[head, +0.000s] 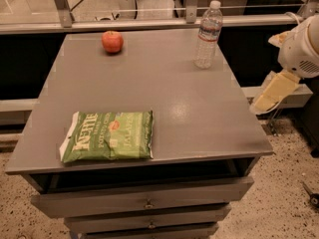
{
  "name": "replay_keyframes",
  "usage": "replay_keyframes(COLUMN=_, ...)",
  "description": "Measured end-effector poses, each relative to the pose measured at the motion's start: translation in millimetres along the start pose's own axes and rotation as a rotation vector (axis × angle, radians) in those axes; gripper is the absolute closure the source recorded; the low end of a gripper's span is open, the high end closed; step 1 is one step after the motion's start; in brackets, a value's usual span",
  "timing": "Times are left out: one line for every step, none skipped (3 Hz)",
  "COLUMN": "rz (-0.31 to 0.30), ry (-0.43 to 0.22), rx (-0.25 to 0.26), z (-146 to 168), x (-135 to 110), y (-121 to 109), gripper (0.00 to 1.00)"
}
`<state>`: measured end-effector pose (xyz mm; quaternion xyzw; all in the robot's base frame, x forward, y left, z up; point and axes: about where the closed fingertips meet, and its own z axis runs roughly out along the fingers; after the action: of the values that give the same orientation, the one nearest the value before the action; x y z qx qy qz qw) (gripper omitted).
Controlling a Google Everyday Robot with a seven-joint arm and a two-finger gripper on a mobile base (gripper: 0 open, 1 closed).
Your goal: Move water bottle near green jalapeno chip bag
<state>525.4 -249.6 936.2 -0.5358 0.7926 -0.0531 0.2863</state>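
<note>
Plainly we have not begun: the water bottle (208, 34) stands at the counter's (164, 83) far right corner, well apart from the green chip bag (107, 136), and our gripper (275, 90) hangs off right, open and empty.

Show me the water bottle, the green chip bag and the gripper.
water bottle (208, 34), camera view, label band.
green jalapeno chip bag (108, 136), camera view, bag's middle.
gripper (268, 99), camera view, cream tip, off the table's (199, 113) right edge.

Clear, white-capped water bottle (208, 35) stands upright far right. Green jalapeno chip bag (108, 136) lies flat near left. Gripper (275, 91) hangs further right, apart from both.
</note>
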Motion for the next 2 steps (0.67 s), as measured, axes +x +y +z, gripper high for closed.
replay_keyframes(rz=0.048, ry=-0.147, rx=0.096, z=32, x=-15, y=-55, gripper=0.0)
replay_keyframes(rz=0.095, ry=-0.311, rx=0.137, z=60, x=-43, y=-99, gripper=0.0)
